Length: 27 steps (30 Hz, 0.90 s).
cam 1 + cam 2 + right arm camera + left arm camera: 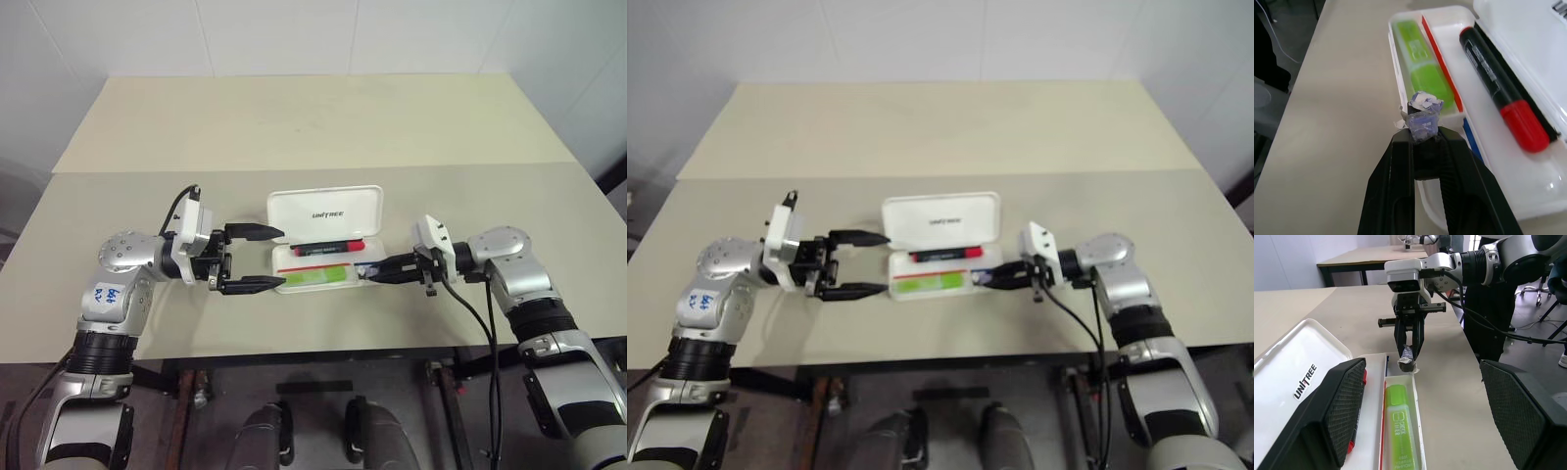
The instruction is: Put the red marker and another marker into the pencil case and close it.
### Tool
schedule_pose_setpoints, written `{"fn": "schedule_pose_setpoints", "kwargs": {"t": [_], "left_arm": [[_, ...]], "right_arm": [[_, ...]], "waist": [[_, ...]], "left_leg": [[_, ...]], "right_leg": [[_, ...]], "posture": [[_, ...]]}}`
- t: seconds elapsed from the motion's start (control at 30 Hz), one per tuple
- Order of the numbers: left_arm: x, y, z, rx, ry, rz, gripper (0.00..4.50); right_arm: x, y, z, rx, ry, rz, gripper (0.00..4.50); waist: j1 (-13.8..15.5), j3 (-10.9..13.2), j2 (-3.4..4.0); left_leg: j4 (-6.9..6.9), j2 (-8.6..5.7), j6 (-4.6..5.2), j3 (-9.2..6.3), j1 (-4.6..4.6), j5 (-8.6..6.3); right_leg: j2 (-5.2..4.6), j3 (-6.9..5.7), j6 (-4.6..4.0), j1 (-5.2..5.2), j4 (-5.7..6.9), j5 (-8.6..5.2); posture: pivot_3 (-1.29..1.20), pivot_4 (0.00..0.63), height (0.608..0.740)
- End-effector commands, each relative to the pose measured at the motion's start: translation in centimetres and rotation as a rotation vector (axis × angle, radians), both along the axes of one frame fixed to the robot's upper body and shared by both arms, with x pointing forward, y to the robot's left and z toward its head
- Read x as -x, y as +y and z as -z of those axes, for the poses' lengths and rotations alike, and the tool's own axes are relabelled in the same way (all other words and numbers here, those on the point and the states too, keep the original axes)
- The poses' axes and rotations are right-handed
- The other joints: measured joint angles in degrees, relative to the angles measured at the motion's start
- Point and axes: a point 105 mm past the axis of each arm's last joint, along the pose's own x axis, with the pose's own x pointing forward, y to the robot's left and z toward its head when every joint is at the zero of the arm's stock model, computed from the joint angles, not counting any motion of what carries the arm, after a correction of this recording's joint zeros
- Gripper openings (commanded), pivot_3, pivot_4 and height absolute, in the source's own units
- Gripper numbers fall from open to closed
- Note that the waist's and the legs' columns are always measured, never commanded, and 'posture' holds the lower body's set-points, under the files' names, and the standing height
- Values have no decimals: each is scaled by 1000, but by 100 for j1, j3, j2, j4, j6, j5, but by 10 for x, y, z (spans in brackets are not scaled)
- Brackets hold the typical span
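The white pencil case (325, 211) lies open in the middle of the table, its lid tilted back. In its tray lie the red marker (328, 246), at the lid side, and the lime-green marker (315, 276), at the front side. My left gripper (279, 258) stands open at the case's left end, one finger at each long side. My right gripper (1422, 139) is shut on a small grey stub (1422, 120) wrapped in bluish tape, held over the tray's right end rim beside the green marker (1422, 73). The left wrist view shows the same right gripper (1409, 357).
The beige table (294, 127) stretches far behind the case, with a seam across it just beyond the lid. Its front edge (323, 351) runs close below both arms. Another table (1366, 257) stands in the room behind.
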Motion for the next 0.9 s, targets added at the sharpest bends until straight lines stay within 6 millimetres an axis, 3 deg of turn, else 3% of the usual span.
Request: {"fn": "schedule_pose_setpoints", "kwargs": {"t": [0.03,0.23,0.63,0.9], "left_arm": [[4,3,-13,13,-52,-2,3903],[4,3,-15,12,-57,-2,3903],[3,1,-16,13,-62,1,3903],[1,8,-18,43,-57,-43,3903]], "right_arm": [[-3,-9,-9,12,-49,-12,353],[-11,-11,-11,9,-76,10,353],[-14,-3,-22,-43,-121,14,4486],[8,-8,-57,-157,-187,35,4486]], "waist": [[-6,0,0],[-4,0,0],[-3,0,0],[14,0,0]], "left_leg": [[0,0,0,1,0,0],[0,-1,-7,1,0,4],[-2,0,-9,0,0,4],[-8,0,-10,-2,-1,4]], "right_leg": [[0,1,0,0,0,0],[-1,1,0,0,1,0],[-2,1,0,0,0,0],[-3,0,0,-3,-3,0]], "posture": [[0,150,740],[0,150,740],[0,150,740],[0,150,740]]}}
